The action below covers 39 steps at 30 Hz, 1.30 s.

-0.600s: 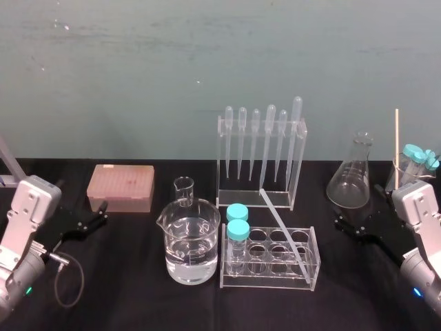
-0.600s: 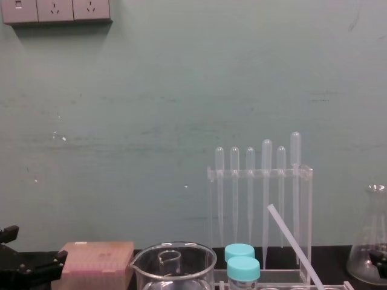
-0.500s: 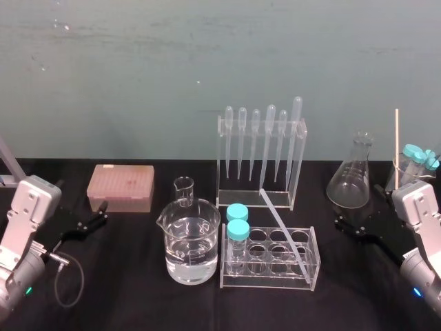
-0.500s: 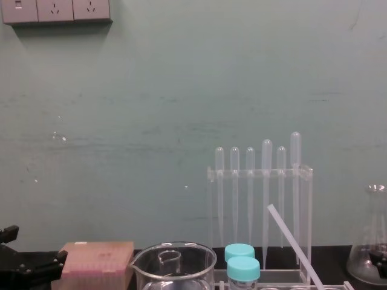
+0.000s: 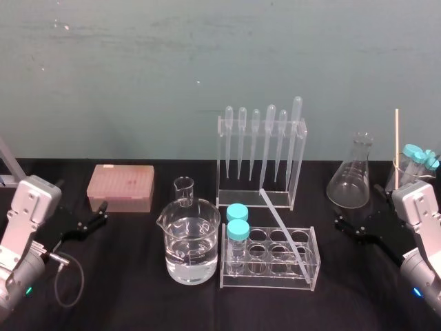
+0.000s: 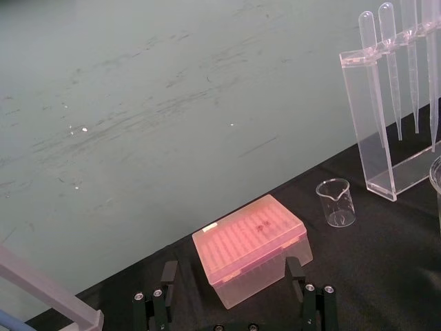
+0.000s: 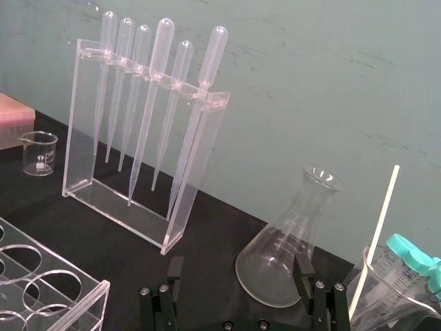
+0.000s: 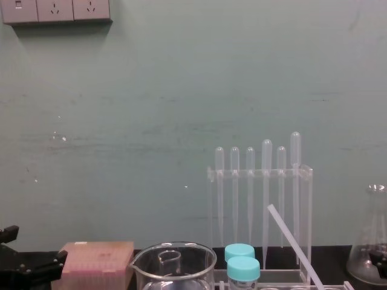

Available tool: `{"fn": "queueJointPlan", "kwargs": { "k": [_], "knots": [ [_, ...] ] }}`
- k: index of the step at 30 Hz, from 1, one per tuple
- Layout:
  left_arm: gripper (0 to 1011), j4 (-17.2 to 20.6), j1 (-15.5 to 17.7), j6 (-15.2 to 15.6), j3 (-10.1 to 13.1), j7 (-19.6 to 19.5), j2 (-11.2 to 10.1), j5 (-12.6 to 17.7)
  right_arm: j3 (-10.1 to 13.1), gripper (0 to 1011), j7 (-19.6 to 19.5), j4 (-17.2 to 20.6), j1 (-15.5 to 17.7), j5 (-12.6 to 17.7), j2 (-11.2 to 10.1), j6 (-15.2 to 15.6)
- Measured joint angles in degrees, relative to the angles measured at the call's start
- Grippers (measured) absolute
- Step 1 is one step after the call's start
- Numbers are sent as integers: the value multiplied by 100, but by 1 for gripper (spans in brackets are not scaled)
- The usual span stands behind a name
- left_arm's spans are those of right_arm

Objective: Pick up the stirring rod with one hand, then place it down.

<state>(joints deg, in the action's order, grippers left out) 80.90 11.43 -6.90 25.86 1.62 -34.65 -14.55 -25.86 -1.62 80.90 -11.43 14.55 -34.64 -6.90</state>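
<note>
The left gripper [image 6: 231, 264] sits low over the black table [image 5: 138, 289] on the left side. Its two black fingers [image 6: 169, 272] are wide apart with nothing between them. From the head, the pink box [image 5: 120, 187] is near it at 1 o'clock. The right gripper [image 7: 238, 263] sits low on the right side, and its fingers are wide apart too and hold nothing. The glass flask [image 5: 353, 176] stands just past it at 12 o'clock. The stirring rod [image 5: 284, 226] is in the middle of the table, between the two grippers and well apart from both. It leans in the clear tube rack [image 5: 275, 279]. From the head, its long line runs from 11 o'clock to 5 o'clock. The low end is down by the rack's front right corner, and the high end points up and back toward the pipette rack [image 5: 298, 172]. From the chest it looks tilted, with the high end on the left. I cannot tell if that end touches the pipette rack. Two tubes with blue caps [image 5: 238, 221] stand in the left end of the tube rack. At 9 o'clock from the rack is the big beaker [image 5: 189, 241] with water in it, and a small beaker [image 5: 183, 191] stands just behind that.
</note>
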Motion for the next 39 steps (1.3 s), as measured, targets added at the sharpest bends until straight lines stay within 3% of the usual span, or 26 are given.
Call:
{"fn": "queueJointPlan", "kwargs": {
  "k": [39],
  "knots": [
    [1000, 0, 0, 0, 0, 0, 0, 0, 0, 1000, 0, 0, 0, 0, 0, 0]
  ]
}}
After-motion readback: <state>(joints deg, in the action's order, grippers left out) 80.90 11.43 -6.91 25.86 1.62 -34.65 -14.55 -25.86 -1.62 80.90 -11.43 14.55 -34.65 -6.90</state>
